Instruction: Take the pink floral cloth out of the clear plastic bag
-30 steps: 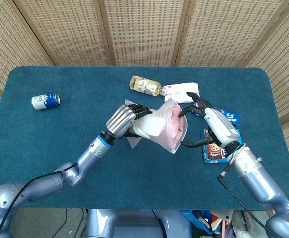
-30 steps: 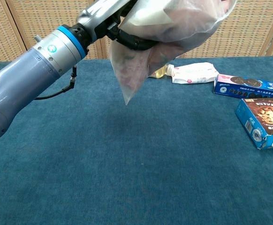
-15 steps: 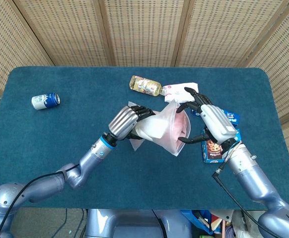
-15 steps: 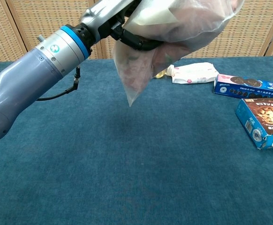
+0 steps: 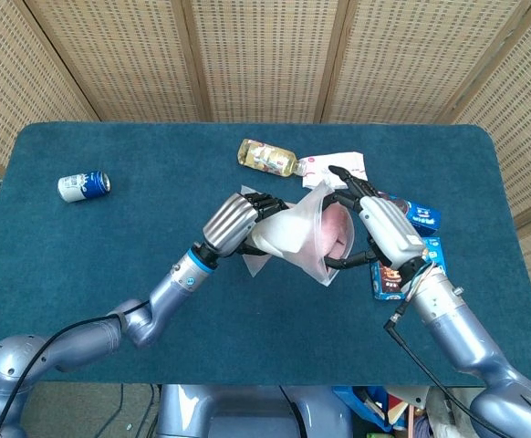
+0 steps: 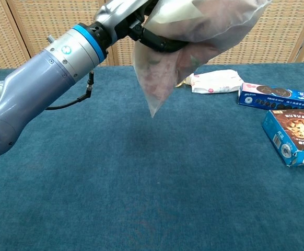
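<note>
- The clear plastic bag point(image 5: 295, 234) hangs in the air above the middle of the table point(image 5: 110, 255), lifted well off the blue surface; in the chest view its lower corner points down with open space beneath it.
- The bag film is translucent and creased. Its mouth faces the robot's right, toward the right hand.
- The pink floral cloth point(image 5: 337, 233) sits inside the bag, visible as a pink mass at the mouth in the head view and as a mottled pink area through the film in the chest view point(image 6: 160, 78).
- The left hand point(image 5: 236, 222) grips the closed end of the bag, fingers wrapped around bunched film.
- The right hand point(image 5: 381, 230) is at the bag mouth with fingers spread: upper fingers over the top edge, lower fingers curled under the bottom edge. Whether it pinches the cloth or the film cannot be determined.
- Behind the bag, near the far table edge, lie a bottle point(image 5: 265, 157) and a white pouch point(image 5: 331, 166), side by side.
- Two snack boxes lie under and beside the right forearm: a blue cookie box point(image 6: 277, 97) and a chocolate-chip cookie box point(image 6: 294, 133).
- A drink can point(image 5: 84, 185) lies on its side, well apart, at the left end.
- Open table surface extends in front of and to the left of the bag.
</note>
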Controlling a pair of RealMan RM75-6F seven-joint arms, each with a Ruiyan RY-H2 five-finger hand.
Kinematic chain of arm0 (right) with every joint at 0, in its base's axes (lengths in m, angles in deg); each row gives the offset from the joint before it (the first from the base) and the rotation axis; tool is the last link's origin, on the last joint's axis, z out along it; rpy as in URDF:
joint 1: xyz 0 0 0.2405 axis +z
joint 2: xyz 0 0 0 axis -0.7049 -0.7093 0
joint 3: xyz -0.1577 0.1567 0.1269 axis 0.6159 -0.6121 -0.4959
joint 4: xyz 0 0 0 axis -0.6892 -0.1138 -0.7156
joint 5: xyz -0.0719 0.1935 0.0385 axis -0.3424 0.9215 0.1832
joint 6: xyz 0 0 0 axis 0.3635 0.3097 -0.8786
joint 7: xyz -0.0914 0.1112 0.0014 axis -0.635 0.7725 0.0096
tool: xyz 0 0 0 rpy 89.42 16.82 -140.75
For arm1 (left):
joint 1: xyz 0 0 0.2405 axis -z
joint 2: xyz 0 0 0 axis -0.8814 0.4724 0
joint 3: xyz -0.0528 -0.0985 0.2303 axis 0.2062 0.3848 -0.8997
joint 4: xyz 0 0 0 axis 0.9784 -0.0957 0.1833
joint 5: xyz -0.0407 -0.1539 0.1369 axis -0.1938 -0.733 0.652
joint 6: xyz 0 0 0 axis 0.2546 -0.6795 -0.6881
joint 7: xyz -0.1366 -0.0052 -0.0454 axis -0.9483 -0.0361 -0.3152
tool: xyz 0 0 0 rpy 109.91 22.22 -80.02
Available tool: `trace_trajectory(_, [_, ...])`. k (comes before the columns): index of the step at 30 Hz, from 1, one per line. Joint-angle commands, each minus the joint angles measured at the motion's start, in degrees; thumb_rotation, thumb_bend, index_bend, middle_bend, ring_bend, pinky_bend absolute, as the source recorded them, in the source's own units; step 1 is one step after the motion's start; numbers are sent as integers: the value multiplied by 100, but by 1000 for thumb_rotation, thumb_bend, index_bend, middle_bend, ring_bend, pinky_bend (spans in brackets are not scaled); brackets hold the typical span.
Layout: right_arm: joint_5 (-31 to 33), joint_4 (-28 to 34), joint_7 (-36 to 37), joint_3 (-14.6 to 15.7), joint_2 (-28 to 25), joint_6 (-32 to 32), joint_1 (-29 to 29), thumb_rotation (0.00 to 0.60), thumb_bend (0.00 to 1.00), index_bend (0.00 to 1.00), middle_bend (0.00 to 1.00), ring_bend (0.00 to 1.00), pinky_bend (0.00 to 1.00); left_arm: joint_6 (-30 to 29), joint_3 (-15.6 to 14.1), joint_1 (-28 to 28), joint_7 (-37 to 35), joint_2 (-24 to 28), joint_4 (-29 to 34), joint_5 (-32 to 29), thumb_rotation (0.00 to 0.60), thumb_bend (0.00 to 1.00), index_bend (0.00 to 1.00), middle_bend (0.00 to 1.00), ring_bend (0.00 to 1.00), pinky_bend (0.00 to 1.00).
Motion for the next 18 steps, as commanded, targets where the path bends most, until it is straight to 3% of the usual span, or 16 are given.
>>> trace_trajectory(1, [13, 17, 61, -28, 5, 34, 12, 600, 33, 351, 0, 0, 0, 27, 8, 33, 22, -9, 15, 2, 600, 316, 421, 481, 445, 552])
trace_trajectory(7, [-74, 7, 71, -22, -17, 148, 40, 600, 0, 231, 0, 0, 0, 43, 52, 97, 65, -27, 51, -10, 600, 315, 420, 482, 445, 552])
trace_trajectory(18, [-145, -29, -74, 73, -77, 285, 95, 600, 0, 220, 0, 0, 0, 11, 78, 117, 114, -33, 90, -29, 600, 315, 421, 482, 445, 552])
